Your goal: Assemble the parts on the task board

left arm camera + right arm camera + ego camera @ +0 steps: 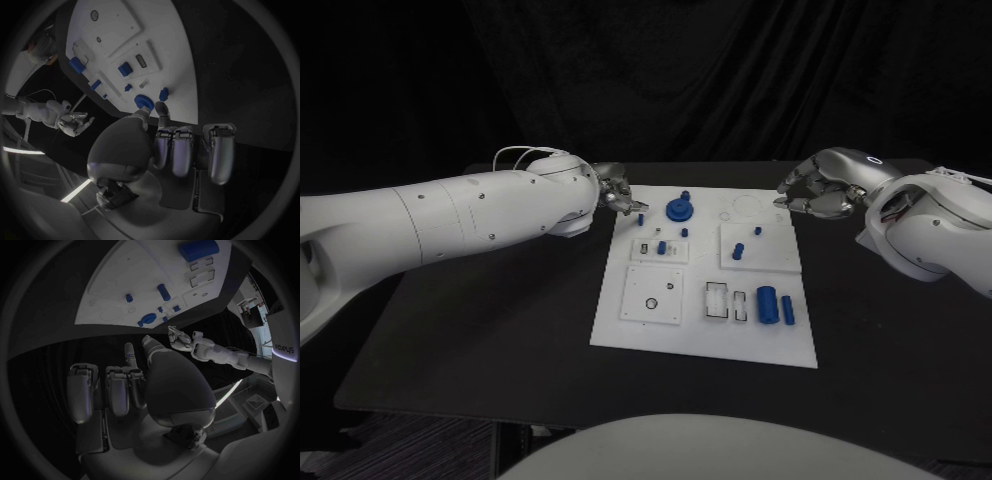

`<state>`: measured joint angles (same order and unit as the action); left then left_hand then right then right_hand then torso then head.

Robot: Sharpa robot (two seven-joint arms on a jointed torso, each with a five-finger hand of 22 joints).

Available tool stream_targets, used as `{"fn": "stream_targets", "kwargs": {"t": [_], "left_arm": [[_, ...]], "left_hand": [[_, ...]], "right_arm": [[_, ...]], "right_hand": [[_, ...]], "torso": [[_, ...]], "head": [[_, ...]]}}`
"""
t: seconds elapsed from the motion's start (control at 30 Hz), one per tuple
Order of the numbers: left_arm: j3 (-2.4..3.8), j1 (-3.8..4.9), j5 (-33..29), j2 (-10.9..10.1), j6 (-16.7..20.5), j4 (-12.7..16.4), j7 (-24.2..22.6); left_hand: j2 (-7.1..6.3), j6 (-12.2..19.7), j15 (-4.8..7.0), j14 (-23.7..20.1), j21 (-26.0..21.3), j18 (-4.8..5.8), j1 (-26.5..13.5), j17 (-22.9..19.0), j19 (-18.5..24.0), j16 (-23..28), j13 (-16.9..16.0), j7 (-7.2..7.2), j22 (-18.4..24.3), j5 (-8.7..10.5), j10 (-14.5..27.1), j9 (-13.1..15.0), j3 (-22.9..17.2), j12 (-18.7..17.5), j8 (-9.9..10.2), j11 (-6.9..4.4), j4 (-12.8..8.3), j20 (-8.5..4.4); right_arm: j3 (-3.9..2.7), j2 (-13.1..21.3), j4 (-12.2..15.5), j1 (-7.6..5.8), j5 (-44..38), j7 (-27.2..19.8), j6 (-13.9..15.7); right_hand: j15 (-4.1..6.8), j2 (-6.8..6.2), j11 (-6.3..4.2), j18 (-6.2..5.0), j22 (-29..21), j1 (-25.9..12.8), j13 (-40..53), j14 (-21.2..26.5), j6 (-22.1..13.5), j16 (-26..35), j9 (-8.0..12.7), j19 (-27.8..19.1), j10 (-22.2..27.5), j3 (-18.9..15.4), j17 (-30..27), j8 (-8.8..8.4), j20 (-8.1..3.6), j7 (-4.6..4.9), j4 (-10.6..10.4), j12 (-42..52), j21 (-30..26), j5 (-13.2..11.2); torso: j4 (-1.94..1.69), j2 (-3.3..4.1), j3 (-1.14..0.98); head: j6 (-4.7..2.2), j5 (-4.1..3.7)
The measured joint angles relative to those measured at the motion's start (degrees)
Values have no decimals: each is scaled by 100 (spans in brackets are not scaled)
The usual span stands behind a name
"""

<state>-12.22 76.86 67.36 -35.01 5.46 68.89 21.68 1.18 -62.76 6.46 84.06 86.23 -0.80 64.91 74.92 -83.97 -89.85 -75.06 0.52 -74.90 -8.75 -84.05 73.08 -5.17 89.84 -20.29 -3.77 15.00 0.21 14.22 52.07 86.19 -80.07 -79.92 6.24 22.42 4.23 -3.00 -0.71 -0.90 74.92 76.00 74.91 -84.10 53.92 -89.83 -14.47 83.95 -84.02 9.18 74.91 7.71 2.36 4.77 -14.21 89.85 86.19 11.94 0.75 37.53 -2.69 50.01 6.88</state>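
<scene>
The white task board [711,335] lies mid-table. A round blue knob [679,208] stands near its far edge, with small blue pegs [685,232] around it and a large blue cylinder [767,303] beside a slimmer one [789,309] toward the near right. My left hand [615,196] hovers at the board's far left corner, close to the knob [144,102], its fingers [181,150] curled in with nothing visible in them. Off the far right corner, my right hand [816,190] holds its thumb and forefinger out in a slightly open pinch, the other fingers [119,385] folded, and apparently holding nothing.
The board carries raised white sub-plates [655,296] and rectangular slots [717,300]. Black table [488,330] spreads wide to the left of the board and narrower to its right. A dark curtain closes the back.
</scene>
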Motion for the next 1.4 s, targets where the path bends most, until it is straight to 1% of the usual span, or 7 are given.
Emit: {"fn": "stream_targets", "kwargs": {"t": [0.27,0.47,0.57,0.63,1.03,1.3,1.4], "left_arm": [[0,0,5,204,-212,-299,11],[0,-4,8,288,-290,-436,-6],[0,-7,9,310,-303,-494,-23],[0,-8,9,325,-305,-521,-40],[0,-27,11,428,-317,-654,-131],[0,-83,12,475,-380,-749,-152],[0,-92,13,484,-392,-769,-155]], "left_hand": [[-24,83,0,0,0,0,23,0,0,0,0,-11,0,-43,0,82,21,0,-22,0,-11,0],[-24,175,-1,0,0,0,23,0,0,0,0,-52,0,97,0,139,107,0,-11,1,74,0],[-55,250,-1,0,-29,0,-9,-1,0,0,0,-86,0,161,0,147,144,0,70,1,111,0],[-31,307,-1,0,-29,0,-33,-1,0,0,0,-90,0,196,0,147,163,0,105,1,130,1],[-16,360,-36,-8,-61,0,-48,-1,0,0,0,-135,0,196,2,133,168,0,212,40,135,1],[-16,422,-43,-1,-90,0,-48,-1,-14,0,0,-155,0,161,2,127,183,0,278,40,120,15],[-8,481,-64,-21,-90,1,-40,-1,-1,0,0,-174,0,129,10,122,192,0,316,74,110,44]], "right_arm": [[0,-4,-1,4,0,0,-28],[0,2,4,4,0,0,-45],[0,2,5,5,0,0,-52],[0,0,5,5,0,0,-57],[0,-19,0,5,0,0,-84],[0,-21,0,6,0,0,-100],[0,-16,3,6,0,1,-103]], "right_hand": [[0,25,0,0,-1,25,0,0,0,0,6,0,0,0,0,0,0,0,32,0,-35,0],[0,30,0,0,-1,31,0,0,0,0,5,0,0,0,0,0,0,0,32,0,-35,0],[0,31,0,0,-1,30,0,0,0,0,5,0,0,0,0,0,0,0,32,0,-35,0],[0,30,0,0,-1,30,0,0,0,0,5,0,0,0,0,0,0,0,32,0,-35,0],[0,30,0,0,-2,30,0,0,0,0,5,0,0,0,0,0,0,0,32,0,-35,0],[0,30,0,0,-2,30,-1,0,0,0,5,0,0,0,0,0,0,0,32,0,-35,0],[0,30,0,0,-2,30,-1,0,0,0,5,0,0,0,0,0,0,0,32,0,-35,0]], "torso": [[2,4,3],[3,7,3],[4,7,3],[5,7,3],[5,7,3],[-1,5,3],[-1,4,3]], "head": [[0,7],[0,-7],[0,2],[0,8],[0,22],[0,5],[0,4]]}}
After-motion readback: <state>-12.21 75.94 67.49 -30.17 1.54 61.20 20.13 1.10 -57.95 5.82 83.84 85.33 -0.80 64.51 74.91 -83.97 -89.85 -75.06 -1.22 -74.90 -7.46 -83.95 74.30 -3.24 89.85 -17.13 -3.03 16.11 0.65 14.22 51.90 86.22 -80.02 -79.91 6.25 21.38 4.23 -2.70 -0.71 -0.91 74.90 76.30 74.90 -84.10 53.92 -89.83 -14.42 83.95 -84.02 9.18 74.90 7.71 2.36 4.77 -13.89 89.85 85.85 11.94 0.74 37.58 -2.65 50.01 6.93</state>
